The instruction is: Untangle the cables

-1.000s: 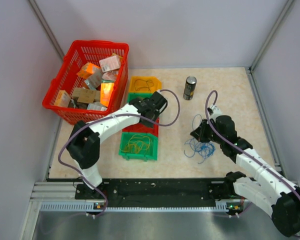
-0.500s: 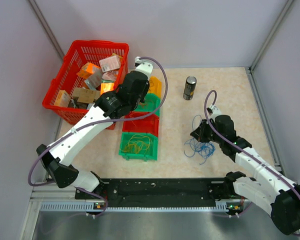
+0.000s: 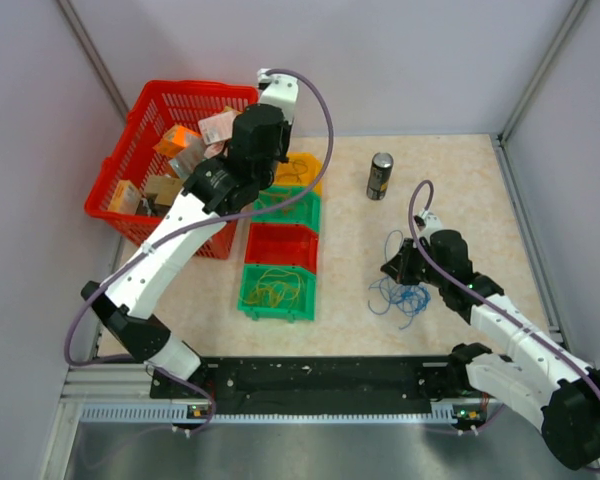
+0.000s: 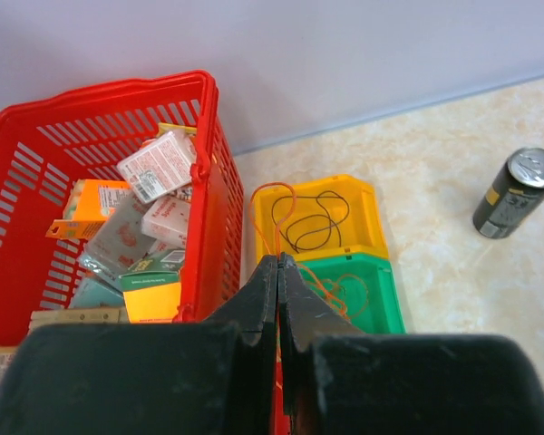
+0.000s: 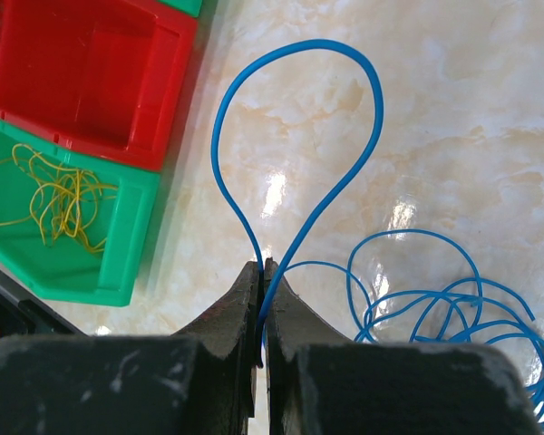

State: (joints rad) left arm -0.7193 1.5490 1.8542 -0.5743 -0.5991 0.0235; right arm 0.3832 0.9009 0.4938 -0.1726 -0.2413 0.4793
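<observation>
Right gripper [image 5: 261,265] pinches the blue cable [image 3: 404,297]: one smooth loop arches off its tips, the rest tangled on the table [image 3: 480,180] alongside. Left gripper [image 4: 278,263] clamps a thin orange cable [image 4: 272,187] over the yellow bin [image 4: 363,195].

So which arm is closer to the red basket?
Left. The left gripper holds an orange cable right beside the basket; the right gripper is far across the table, pinching a blue cable.
</observation>
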